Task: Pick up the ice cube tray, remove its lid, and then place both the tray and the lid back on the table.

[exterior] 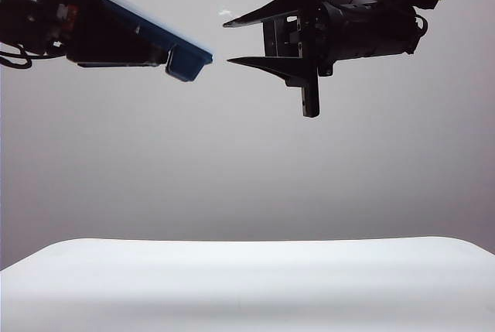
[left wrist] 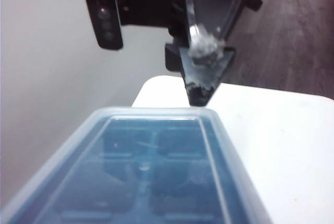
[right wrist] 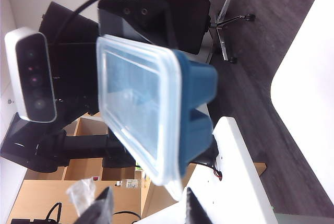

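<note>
The dark blue ice cube tray [exterior: 188, 59] hangs high above the table [exterior: 247, 285], tilted, with the whitish lid [exterior: 143, 13] still on it. My left gripper [exterior: 128, 42] is shut on the tray's far end; its fingers are hidden in the left wrist view, where tray and lid [left wrist: 151, 172] fill the foreground. My right gripper [exterior: 227, 42] stands open, level, facing the tray's free end with a small gap. In the right wrist view the lid [right wrist: 133, 109] and tray [right wrist: 198, 91] sit just beyond the open right gripper [right wrist: 147, 205].
The white table [left wrist: 282, 145] lies far below both arms. A taped right fingertip [left wrist: 202, 75] shows beyond the tray. An office chair [right wrist: 229, 15], dark floor and wooden shelving lie past the table edge [right wrist: 308, 88].
</note>
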Controlling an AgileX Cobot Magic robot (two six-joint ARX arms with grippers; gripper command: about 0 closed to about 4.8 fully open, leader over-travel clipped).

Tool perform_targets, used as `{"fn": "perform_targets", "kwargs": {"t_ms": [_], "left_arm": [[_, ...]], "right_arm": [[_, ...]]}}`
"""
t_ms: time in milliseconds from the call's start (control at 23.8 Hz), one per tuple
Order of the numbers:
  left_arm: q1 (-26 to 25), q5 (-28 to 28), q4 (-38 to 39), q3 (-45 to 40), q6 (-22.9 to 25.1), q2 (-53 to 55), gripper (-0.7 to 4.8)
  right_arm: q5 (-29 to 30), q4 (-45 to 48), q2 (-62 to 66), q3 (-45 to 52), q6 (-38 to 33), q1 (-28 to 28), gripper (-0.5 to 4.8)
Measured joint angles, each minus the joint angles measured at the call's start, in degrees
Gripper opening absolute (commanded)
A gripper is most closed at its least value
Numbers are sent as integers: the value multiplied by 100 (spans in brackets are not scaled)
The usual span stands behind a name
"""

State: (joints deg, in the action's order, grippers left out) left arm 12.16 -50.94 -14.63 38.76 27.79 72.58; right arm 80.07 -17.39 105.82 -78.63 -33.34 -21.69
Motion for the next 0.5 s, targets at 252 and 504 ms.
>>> {"fn": "perform_targets", "kwargs": {"t_ms": [252,504], "left_arm": [[0,0,-120,0,-63,0,294],[0,0,-122,0,-63,0,294]], "right_arm": [[2,0,0,0,-2,-4,170],[7,11,0,2,-7,-164,140]]}}
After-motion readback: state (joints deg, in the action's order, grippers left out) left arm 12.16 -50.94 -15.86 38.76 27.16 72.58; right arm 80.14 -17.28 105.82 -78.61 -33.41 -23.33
